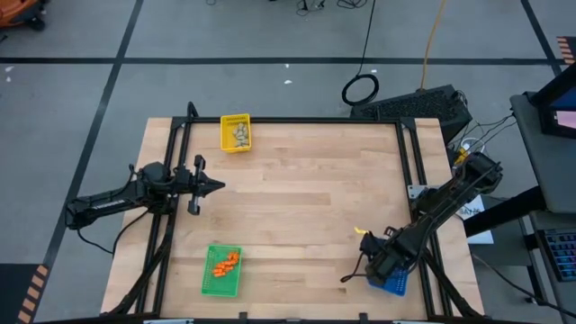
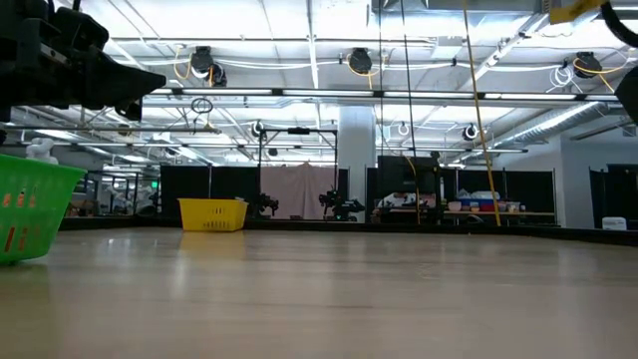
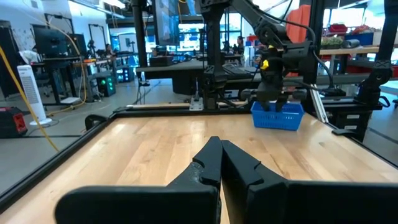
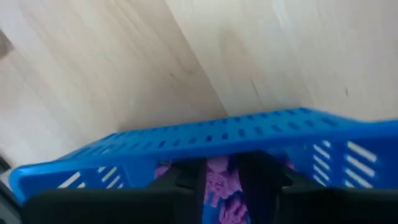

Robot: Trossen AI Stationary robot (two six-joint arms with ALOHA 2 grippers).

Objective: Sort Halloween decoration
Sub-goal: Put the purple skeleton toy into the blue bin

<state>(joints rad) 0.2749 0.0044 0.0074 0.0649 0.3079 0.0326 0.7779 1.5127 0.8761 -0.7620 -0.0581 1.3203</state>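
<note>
My right gripper [image 1: 376, 266] hangs over the blue tray [image 1: 391, 282] at the table's near right. Its own view shows its fingers [image 4: 186, 179] a little apart and dipped inside the tray [image 4: 186, 140], over purple trinkets [image 4: 219, 186]. My left gripper [image 1: 214, 186] is shut and empty above the table's left side, pointing right; it also shows in its own view [image 3: 221, 158]. Orange trinkets [image 1: 225, 262] lie in the green tray [image 1: 221, 281] at the near left. Beige-grey trinkets [image 1: 240, 135] lie in the yellow tray [image 1: 236, 121] at the far left. My right gripper comes from above into the blue tray, with purple trinkets [image 4: 217, 177] showing in the gap between its fingers. I cannot tell whether the fingers touch them.
The bare wooden tabletop [image 1: 306, 207] lies between the three trays. A black frame [image 1: 297, 121] runs along the table's edges. In the low view the green tray [image 2: 25, 214] is close at the left and the yellow tray [image 2: 212, 213] is farther back.
</note>
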